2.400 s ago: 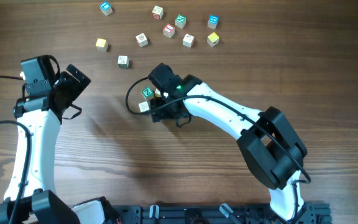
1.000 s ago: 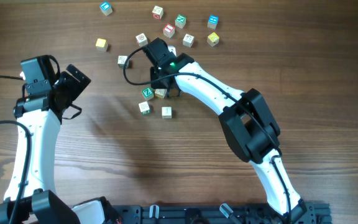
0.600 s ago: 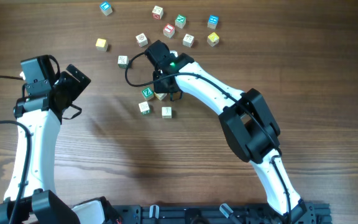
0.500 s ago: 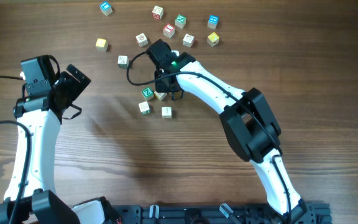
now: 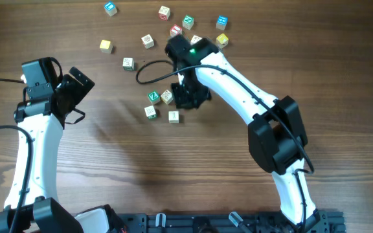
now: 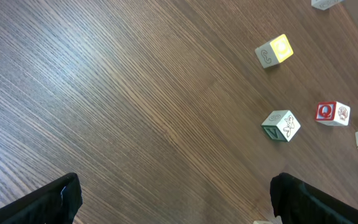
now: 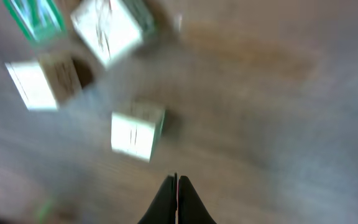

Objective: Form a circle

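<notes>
I am reading the circle (image 5: 166, 97) as a 4-cube cluster lying mid-way on the table (image 5: 109, 162), green-faced cube (image 5: 153, 96) at its upper left, just beside the R arm (image 5: 238, 84). R pincer (image 7: 176, 186) is hovering clenched, empty. L pincer (image 6: 176, 202) is sitting released, well apart.

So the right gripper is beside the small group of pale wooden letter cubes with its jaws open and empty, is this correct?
Not open: the right wrist view shows the right gripper with its jaws shut, tips together. It is beside the small group of pale wooden letter cubes, and empty.
</notes>
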Robot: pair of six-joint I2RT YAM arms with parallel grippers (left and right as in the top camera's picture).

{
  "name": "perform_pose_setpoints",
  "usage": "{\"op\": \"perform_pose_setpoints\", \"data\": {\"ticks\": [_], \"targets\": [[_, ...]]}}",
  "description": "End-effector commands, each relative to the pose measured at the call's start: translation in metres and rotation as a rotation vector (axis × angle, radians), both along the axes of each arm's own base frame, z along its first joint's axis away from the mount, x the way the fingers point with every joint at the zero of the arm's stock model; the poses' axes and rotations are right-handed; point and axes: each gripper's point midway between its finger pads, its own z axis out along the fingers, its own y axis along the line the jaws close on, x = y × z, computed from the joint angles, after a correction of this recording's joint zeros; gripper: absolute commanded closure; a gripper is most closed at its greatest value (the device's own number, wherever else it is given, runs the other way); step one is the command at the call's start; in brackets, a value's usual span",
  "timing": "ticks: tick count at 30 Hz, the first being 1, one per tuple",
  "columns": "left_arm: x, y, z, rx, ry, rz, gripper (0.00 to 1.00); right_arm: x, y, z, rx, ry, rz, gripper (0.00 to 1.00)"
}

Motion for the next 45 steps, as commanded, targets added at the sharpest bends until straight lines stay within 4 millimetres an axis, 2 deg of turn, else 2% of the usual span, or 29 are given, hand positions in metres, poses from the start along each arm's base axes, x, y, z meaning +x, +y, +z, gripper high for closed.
{"op": "perform_pose_setpoints", "data": {"ticks": [1,3,7,9,11,15,19,45], "targets": [[0.001,0.002,0.002,-0.002,-0.008,0.008,0.0,-0.047,0.012,-0.014,0.024,0.143,0.032,0.96],[0.001,0.002,0.002,-0.002,-0.008,0.008,0.0,-0.06,0.017,-0.027,0.008,0.158,0.028,0.96],[0.001,0.002,0.002,-0.002,-0.008,0.008,0.0,-0.07,0.031,-0.042,0.005,0.142,0.007,0.96],[0.001,0.002,0.002,-0.002,-0.008,0.008,0.0,-0.064,0.032,-0.05,-0.006,0.104,-0.024,0.96],[0.001,0.002,0.002,-0.002,-0.008,0.008,0.0,-0.048,0.026,-0.056,-0.058,0.02,-0.066,0.96],[0.001,0.002,0.002,-0.002,-0.008,0.008,0.0,-0.033,0.039,-0.056,-0.001,-0.041,-0.066,0.96],[0.001,0.002,0.002,-0.002,-0.008,0.008,0.0,-0.026,0.035,-0.057,-0.03,-0.081,-0.067,0.96],[0.001,0.002,0.002,-0.002,-0.007,0.008,0.0,-0.012,0.049,-0.055,0.033,-0.137,-0.069,0.95]]}}
